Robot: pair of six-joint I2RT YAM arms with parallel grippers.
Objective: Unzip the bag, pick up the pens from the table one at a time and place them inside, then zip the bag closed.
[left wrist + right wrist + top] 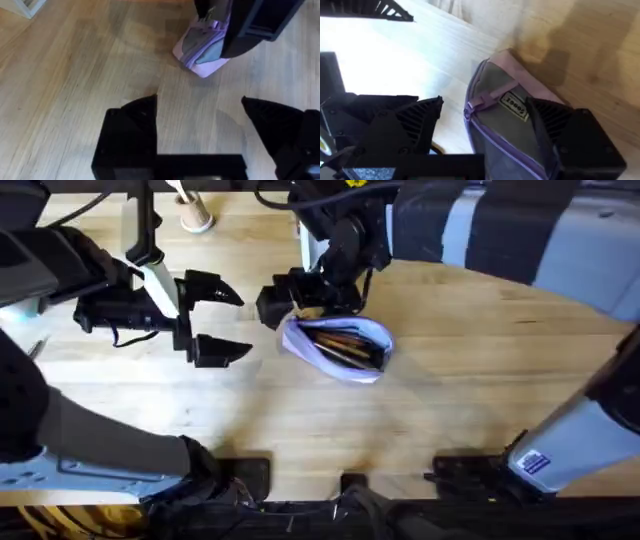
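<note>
Several pens (342,345) are lying inside the bag (336,348), which is gaping unzipped on the desk (420,420) near its middle; their ends are sinking into the lining and are hard to tell apart. Right claw (285,300) is hanging over the bag's left end, hiding it, fingers spread on either side. Left claw (232,323) is hovering just left, open and holding nothing

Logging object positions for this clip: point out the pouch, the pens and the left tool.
pouch (372,333), overhead view, lavender right rim.
pens (345,346), overhead view, shafts inside the open pouch.
left tool (222,322), overhead view, midway between its open fingertips.
</note>
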